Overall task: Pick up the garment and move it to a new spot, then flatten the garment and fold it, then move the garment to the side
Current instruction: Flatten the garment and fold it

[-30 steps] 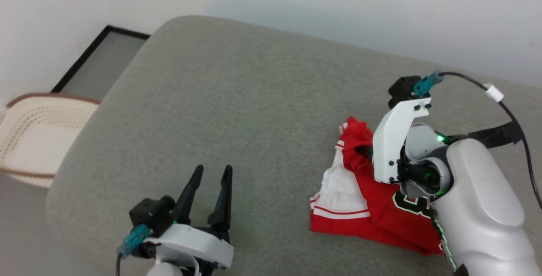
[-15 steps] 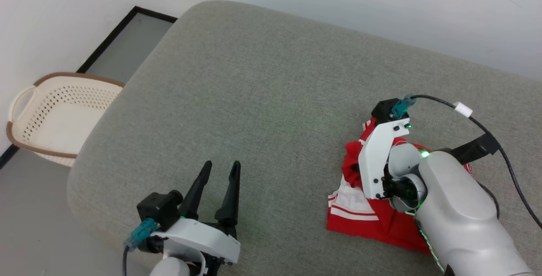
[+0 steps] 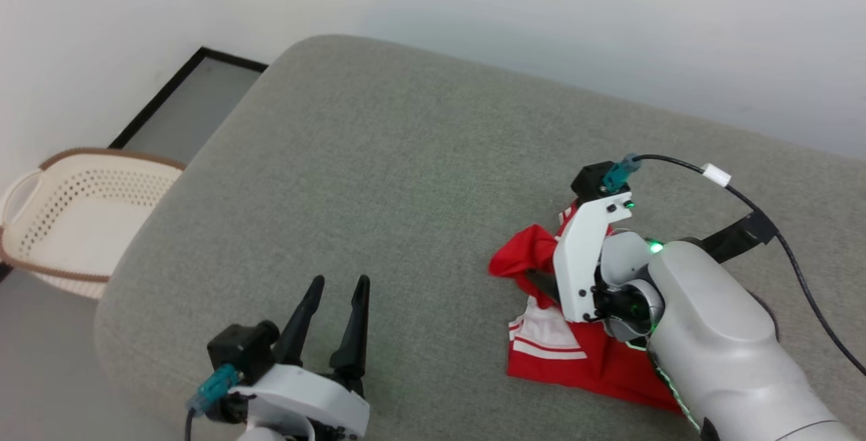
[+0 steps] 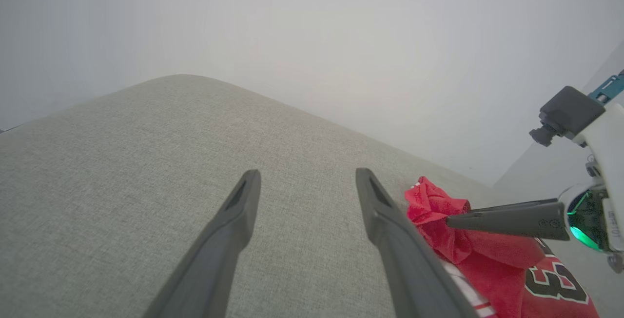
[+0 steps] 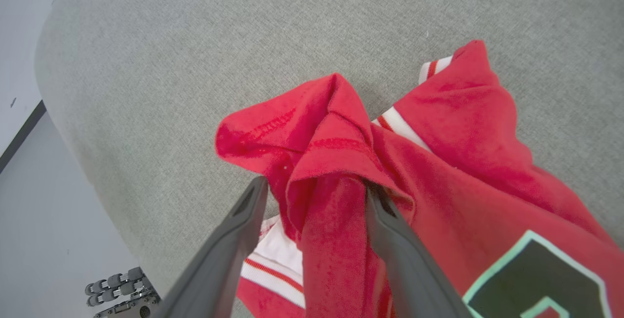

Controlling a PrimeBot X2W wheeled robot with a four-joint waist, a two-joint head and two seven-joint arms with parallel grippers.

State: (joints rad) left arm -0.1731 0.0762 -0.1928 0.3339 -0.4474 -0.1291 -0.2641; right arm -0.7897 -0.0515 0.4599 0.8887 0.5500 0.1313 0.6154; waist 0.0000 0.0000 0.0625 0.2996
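The garment [image 3: 572, 366], a bright red jersey with white striped sleeve ends, lies crumpled on the right part of the grey cushion [image 3: 379, 157]. In the right wrist view a raised fold of the garment [image 5: 336, 128] sits between the spread fingers of my right gripper [image 5: 316, 187], which is open; black lettering [image 5: 531, 269] shows at the lower right. My wrist hides much of the right gripper [image 3: 540, 280] in the head view. My left gripper [image 3: 340, 282] hovers open and bare over the cushion's near left, apart from the garment [image 4: 438, 210].
A cream perforated basket [image 3: 61, 224] stands on the floor left of the cushion. A black skirting strip runs along the foot of the wall behind it. The right arm's black cable [image 3: 778, 238] arcs over the cushion's right side.
My right gripper's jaws have spread apart from their grip on the garment, and a red fold now lies out to the left of the wrist. The head camera has shifted; the left gripper stays open.
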